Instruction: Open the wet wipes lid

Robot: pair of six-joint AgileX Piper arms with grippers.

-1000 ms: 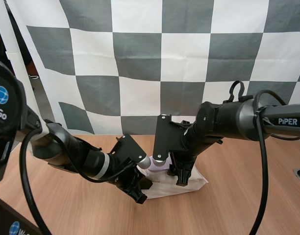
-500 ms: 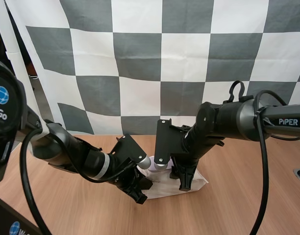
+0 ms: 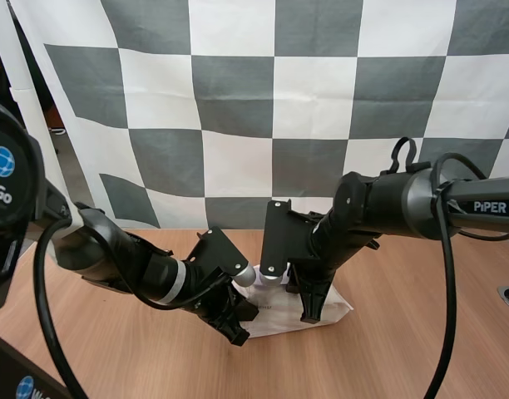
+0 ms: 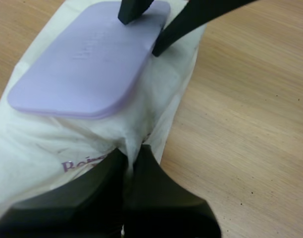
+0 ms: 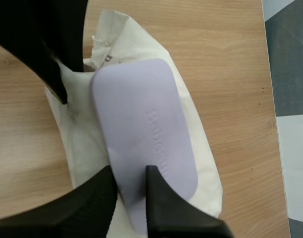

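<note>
Woodgrain table [image 3: 404, 349]: left end effector [image 4: 129, 163] pinches crinkly pack [image 4: 37, 144], right end effector [image 5: 130, 178] lilac lid [image 5: 146, 124].

Blk arms [image 3: 113, 253], white PiPER mark [image 3: 487, 206]

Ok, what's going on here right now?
The left gripper pinches a fold of the pack at one end, holding it on the table. The right gripper has its jaws on the far end of the lid. The lid lies nearly flat, not yet open.
</note>
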